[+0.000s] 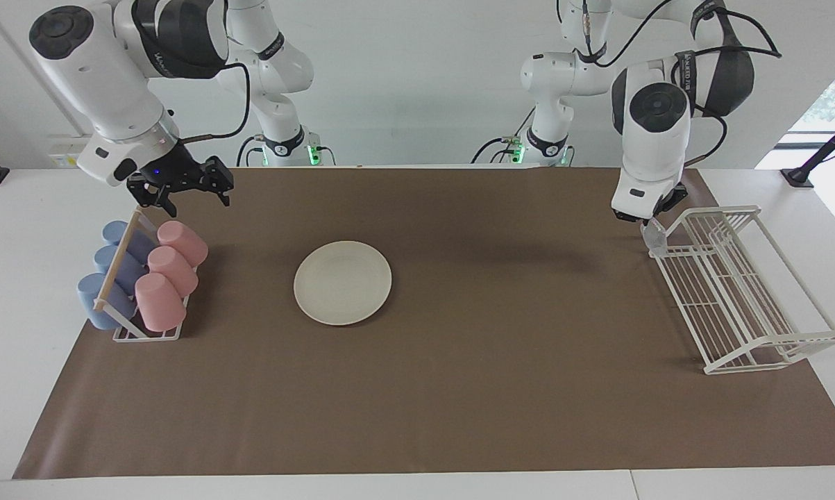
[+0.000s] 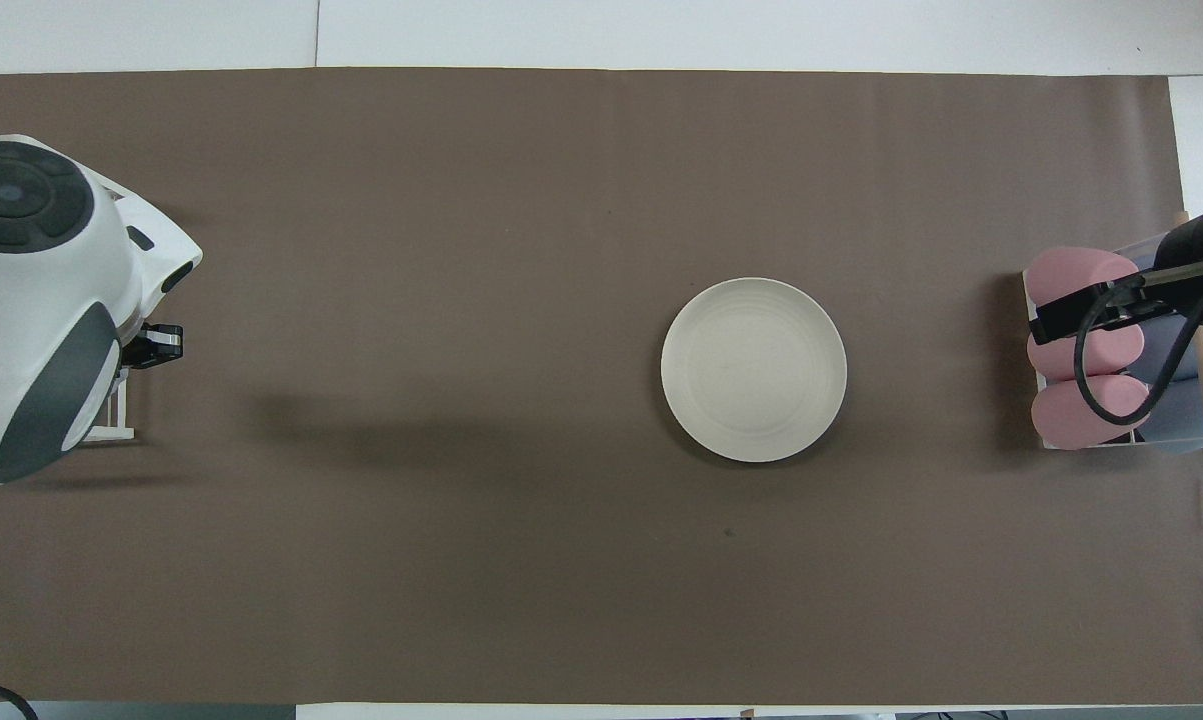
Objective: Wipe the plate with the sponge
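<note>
The cream-white plate [image 1: 343, 282] lies flat on the brown mat, toward the right arm's end of the table; it also shows in the overhead view [image 2: 754, 369]. The silvery-grey sponge [image 1: 654, 238] sticks out under my left gripper [image 1: 647, 223], at the corner of the white wire rack [image 1: 733, 295] nearest the robots. The hand hides how the gripper meets the sponge. In the overhead view the left arm [image 2: 31, 300] covers the sponge. My right gripper [image 1: 196, 200] is open and empty, up over the cup holder; it also shows in the overhead view [image 2: 1046, 322].
A cup holder [image 1: 122, 292] with three pink cups [image 1: 171, 274] and three blue cups [image 1: 105, 278] lying on their sides stands at the right arm's end. The wire rack stands at the left arm's end. The brown mat [image 1: 500, 389] covers the table's middle.
</note>
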You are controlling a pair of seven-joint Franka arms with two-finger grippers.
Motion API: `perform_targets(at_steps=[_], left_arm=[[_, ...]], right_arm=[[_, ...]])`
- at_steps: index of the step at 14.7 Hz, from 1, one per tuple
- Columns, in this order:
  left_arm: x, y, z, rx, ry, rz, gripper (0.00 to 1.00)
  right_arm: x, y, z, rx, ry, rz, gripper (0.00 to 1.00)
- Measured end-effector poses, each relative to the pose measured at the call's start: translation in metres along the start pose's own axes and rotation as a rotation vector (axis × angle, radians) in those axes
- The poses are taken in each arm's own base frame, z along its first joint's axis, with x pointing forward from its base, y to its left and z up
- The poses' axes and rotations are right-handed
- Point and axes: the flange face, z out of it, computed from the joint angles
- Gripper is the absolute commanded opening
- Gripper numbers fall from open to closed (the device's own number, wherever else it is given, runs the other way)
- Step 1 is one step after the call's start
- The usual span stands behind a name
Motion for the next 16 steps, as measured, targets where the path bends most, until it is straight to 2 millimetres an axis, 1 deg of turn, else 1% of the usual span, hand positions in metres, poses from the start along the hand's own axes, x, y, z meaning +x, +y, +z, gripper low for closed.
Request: perform_targets(at_steps=[2, 4, 7, 9, 11, 13, 14, 16], left_arm=[[0.011, -0.001, -0.006, 0.126, 0.008, 0.007, 0.00], [0.020, -0.011, -0.007, 0.243, 0.020, 0.001, 0.00], [0.031, -0.021, -0.002, 0.378, 0.040, 0.002, 0.00], [0.038, -0.026, 0.005, 0.448, 0.048, 0.007, 0.00], [0.048, -0.024, 0.018, 0.510, 0.043, 0.023, 0.00], [0.063, -0.020, 0.037, 0.577, 0.033, 0.043, 0.00], [0.072, -0.017, 0.048, 0.611, 0.028, 0.052, 0.00], [0.092, -0.003, 0.075, 0.645, 0.019, 0.023, 0.00]], right_arm=[[0.000, 0.001, 0.000, -0.029, -0.005, 0.074, 1.00], [0.001, -0.004, 0.000, -0.035, -0.003, 0.123, 1.00], [0.002, -0.006, -0.001, -0.036, 0.005, 0.171, 0.99], [0.002, -0.006, -0.001, -0.037, 0.007, 0.182, 0.99], [0.002, -0.006, -0.002, -0.037, 0.013, 0.182, 1.00], [0.004, -0.005, -0.003, -0.038, 0.024, 0.175, 1.00], [0.004, -0.005, -0.001, -0.038, 0.021, 0.172, 1.00], [0.003, -0.005, 0.000, -0.038, 0.019, 0.173, 1.00]])
